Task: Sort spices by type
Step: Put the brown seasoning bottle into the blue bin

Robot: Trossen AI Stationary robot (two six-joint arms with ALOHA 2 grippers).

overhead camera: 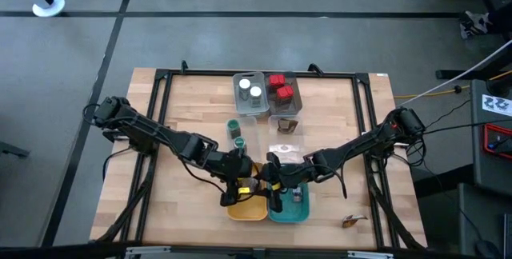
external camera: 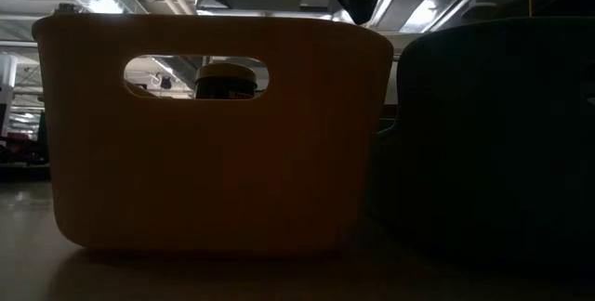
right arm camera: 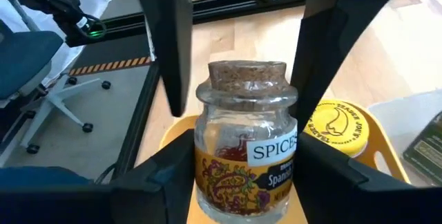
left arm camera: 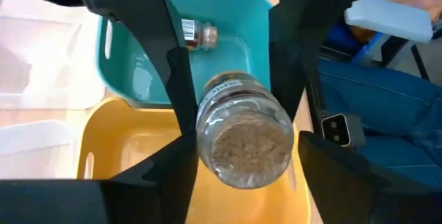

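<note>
Down at the near edge of the table [overhead camera: 192,123], yellow tray [overhead camera: 244,208] and teal tray [overhead camera: 294,209] side by side, touching. Left gripper [overhead camera: 242,181] over the yellow tray, open, holding nothing. Right gripper [overhead camera: 274,185] pinching a cork-stoppered jar [right arm camera: 245,144], upright, over the seam between trays. Both claws nearly touching; scant room to manoeuvre. Another small jar [left arm camera: 199,33] lying in the teal tray.

Yellow tray [overhead camera: 246,209] touching teal tray [overhead camera: 293,209], wooden table [overhead camera: 184,131].
</note>
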